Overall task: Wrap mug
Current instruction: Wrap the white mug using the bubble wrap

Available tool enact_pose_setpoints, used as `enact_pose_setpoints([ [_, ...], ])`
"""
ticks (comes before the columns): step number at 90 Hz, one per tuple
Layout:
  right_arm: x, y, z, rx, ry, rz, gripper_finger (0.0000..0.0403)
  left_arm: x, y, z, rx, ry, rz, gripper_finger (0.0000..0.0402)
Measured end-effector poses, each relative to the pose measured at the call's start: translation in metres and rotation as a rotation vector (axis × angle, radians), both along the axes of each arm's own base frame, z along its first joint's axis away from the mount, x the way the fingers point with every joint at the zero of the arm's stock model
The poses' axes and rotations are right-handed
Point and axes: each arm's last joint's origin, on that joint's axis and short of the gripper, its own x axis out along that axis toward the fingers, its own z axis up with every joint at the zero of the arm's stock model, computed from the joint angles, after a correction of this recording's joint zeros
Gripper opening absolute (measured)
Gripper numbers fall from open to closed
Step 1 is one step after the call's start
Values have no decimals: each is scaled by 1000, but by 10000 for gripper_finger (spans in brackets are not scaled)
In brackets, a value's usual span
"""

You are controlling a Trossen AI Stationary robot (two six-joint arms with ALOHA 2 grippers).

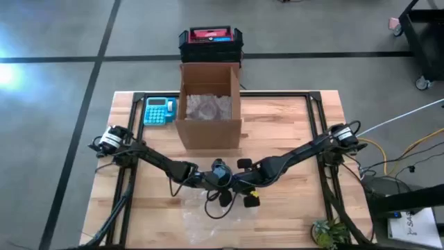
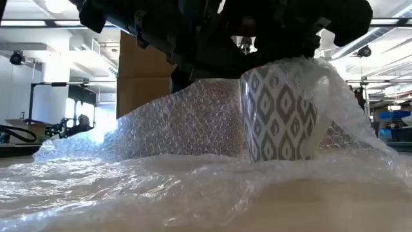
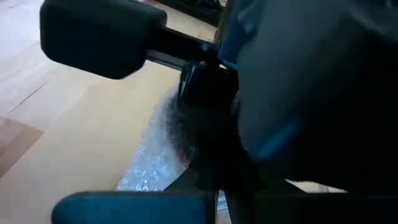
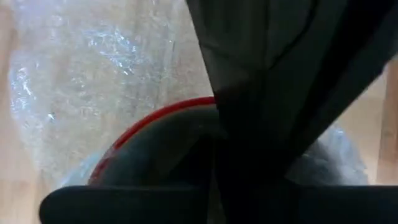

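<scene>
Now mug (image 2: 280, 116) upright, axis vert.

Grey-patterned mug (image 2: 281, 116) upright, bubble wrap (image 2: 161, 138) draped around it

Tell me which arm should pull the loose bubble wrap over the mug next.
Probably the left. In the low view the mug stands upright with bubble wrap draped on its right side, while the loose sheet trails off to the picture's left. Both grippers crowd over the mug, so this is a close call.
</scene>
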Motion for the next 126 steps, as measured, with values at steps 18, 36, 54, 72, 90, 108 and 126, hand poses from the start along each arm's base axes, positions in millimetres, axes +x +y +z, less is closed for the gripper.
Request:
enact_pose_setpoints([
  [18,1,0,19,-22,11,40,8,0,0,0,5,4,0,0],
  [36,-19,0,94,13,-105,53,8,-1,0,1,7,7,-1,0],
  [54,-68,-10,117,21,-144,3,8,-14,-3,24,6,3,-26,0],
  [72,-121,-30,80,-30,-147,-135,8,-51,-9,52,-24,135,-42,0],
  [90,-147,-41,41,33,-175,-253,8,-77,-27,40,-240,384,-171,1],
  [108,-145,-40,19,61,-229,-252,9,-87,-43,6,-322,546,-150,59],
  [126,-146,-41,4,24,-193,-213,9,-93,-58,-29,-333,741,-177,140],
])
